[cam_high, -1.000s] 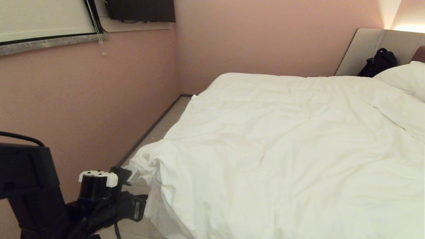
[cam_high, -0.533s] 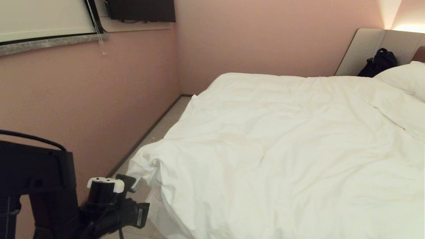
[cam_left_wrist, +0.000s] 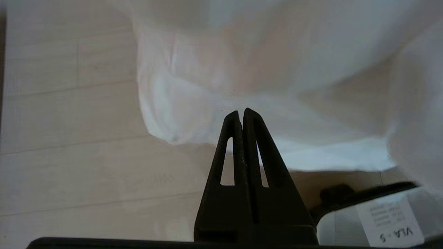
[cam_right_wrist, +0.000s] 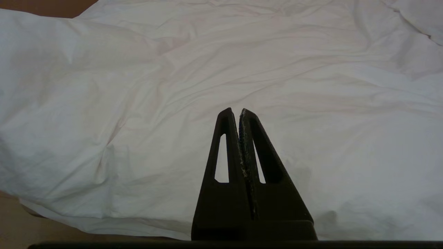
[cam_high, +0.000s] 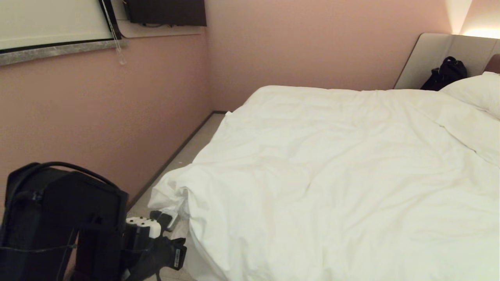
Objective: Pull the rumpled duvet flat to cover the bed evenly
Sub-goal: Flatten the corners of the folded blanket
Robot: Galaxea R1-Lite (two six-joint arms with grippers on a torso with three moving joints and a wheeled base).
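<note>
The duvet [cam_high: 332, 171] hides the bed beneath it, one corner drooping toward the floor [cam_left_wrist: 69, 166]. The left gripper [cam_left_wrist: 241, 111], clenched on nothing, sits low beside that corner. The right gripper [cam_right_wrist: 237, 110], also clenched empty, points over the duvet. One pillow [cam_high: 476, 91] is cut off near the headboard [cam_high: 433, 54], beside one black bag [cam_high: 445, 74].

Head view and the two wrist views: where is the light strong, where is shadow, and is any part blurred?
Head view: a warm glow above the headboard; the left arm is a dark mass. Left wrist view: the duvet looks soft and hazy, shaded underneath. Right wrist view: even light, creases sharp, right gripper in silhouette.
</note>
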